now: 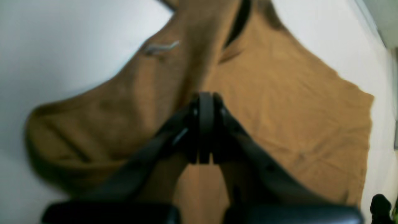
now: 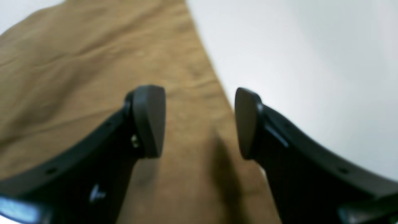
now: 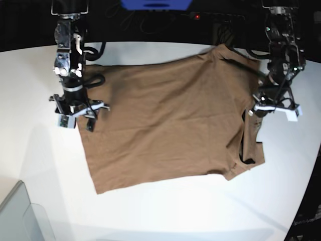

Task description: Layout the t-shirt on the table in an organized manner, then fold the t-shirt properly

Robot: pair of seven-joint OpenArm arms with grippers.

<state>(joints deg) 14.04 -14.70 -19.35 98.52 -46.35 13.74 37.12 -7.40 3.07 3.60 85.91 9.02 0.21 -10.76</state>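
You've got a plain brown shirt [image 3: 165, 120], no print at all, on a matte white table [image 3: 150, 216]. Left gripper [image 1: 205, 102] is black, and past its jaws there's a small white tag [image 1: 161, 47] on the brown. Right gripper [image 2: 199, 121] is black too: brown between its jaws, white beyond the right one.

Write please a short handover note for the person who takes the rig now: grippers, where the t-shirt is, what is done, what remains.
Left gripper: shut, over the collar side of the t-shirt; whether it pinches cloth is not clear.
Right gripper: open, empty, above the shirt's side edge at the hem end.
T-shirt: spread mostly flat on the table, but one sleeve near the left gripper is folded under and bunched.
Done: rough layout.
Left: straighten that sleeve, smooth wrinkles, then all the folding.
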